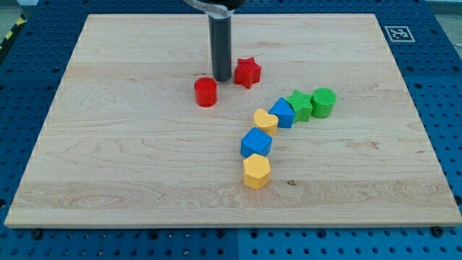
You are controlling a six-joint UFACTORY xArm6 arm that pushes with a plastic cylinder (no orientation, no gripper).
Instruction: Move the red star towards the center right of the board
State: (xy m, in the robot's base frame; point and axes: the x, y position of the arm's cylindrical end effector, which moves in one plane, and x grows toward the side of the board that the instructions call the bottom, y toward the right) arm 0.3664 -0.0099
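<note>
My tip [221, 78], a bare rod with no end effector to open or hold anything, rests on the worktop [108, 144] just left of the red star [247, 72], above-right of the red cylinder [206, 92].

Two red blocks [247, 71] [206, 92], two blue [283, 113] [256, 143], two green [299, 105] [323, 102], two yellow [266, 120] [256, 172]

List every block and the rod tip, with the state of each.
my tip: down on the board, just left of the red star, right beside it.
red star: flat, upper middle.
red cylinder: upright, below-left of the tip, apart.
yellow heart: touching a blue block.
upper blue block: between heart and green star.
green star: beside green cylinder.
lower blue block: against yellow hexagon.
</note>
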